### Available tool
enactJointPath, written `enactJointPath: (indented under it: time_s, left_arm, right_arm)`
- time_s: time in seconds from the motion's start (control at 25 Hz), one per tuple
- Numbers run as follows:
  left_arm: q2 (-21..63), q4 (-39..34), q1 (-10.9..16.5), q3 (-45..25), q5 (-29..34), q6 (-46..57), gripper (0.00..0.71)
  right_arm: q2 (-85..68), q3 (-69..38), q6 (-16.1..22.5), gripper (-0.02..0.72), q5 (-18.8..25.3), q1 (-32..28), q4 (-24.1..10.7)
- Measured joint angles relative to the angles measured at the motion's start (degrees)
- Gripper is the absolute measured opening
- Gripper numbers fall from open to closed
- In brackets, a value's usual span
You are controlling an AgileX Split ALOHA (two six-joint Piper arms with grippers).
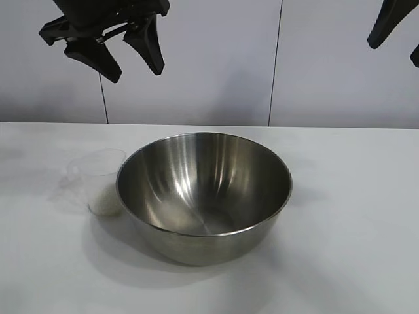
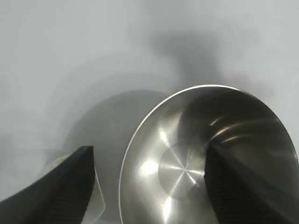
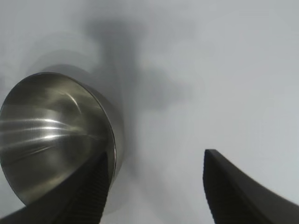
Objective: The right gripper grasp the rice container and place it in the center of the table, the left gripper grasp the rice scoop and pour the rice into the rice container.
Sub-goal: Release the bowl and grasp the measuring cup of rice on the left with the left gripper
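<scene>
1. White panelled wall stands behind the plain white surface, which fills the lower part of the exterior view.
2. The rice container, a wide shiny steel bowl, sits upright near the middle of the surface; its mirror-like inside shows no grains.
3. The rice scoop, a small clear plastic cup, stands upright at the bowl's 9 o'clock, just beside its rim; whether the two touch cannot be told.
4. The rice lies as a pale layer in the bottom of the scoop.
5. The left gripper hangs high above the surface at about 11 o'clock from the bowl, well clear of both bowl and scoop. Its jaws stand open and hold nothing.
6. In the left wrist view the bowl lies between the two dark fingers, with the scoop's edge faintly visible by one of them.
7. The right gripper hangs high at about 2 o'clock from the bowl, only partly in the exterior view. In the right wrist view its jaws are spread apart and empty, with the bowl beside one finger.
</scene>
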State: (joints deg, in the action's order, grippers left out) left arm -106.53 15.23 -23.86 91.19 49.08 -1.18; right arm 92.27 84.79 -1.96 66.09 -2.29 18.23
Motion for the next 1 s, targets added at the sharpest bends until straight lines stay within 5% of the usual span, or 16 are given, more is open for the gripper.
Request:
enactJointPath:
  time_s: [0.24, 0.44, 0.8, 1.0]
  left_arm:
    - [0.00, -0.33, 0.00, 0.00, 3.21, -0.19, 0.616]
    - [0.00, -0.27, 0.00, 0.00, 3.34, -0.31, 0.627]
    - [0.00, -0.27, 0.13, 0.00, 3.42, -0.31, 0.630]
    - [2.69, -0.27, 3.72, 0.00, 6.45, 0.49, 0.630]
  right_arm:
    - [0.00, 0.00, -0.24, 0.412, -0.02, 0.00, 0.00]
    - [0.00, 0.00, -0.24, 0.412, -0.02, 0.00, 1.17]
    - [0.00, -8.08, -3.04, 0.412, -3.17, 0.19, 8.38]
    - [0.00, -10.44, -3.56, 0.412, -4.71, 0.19, 8.43]
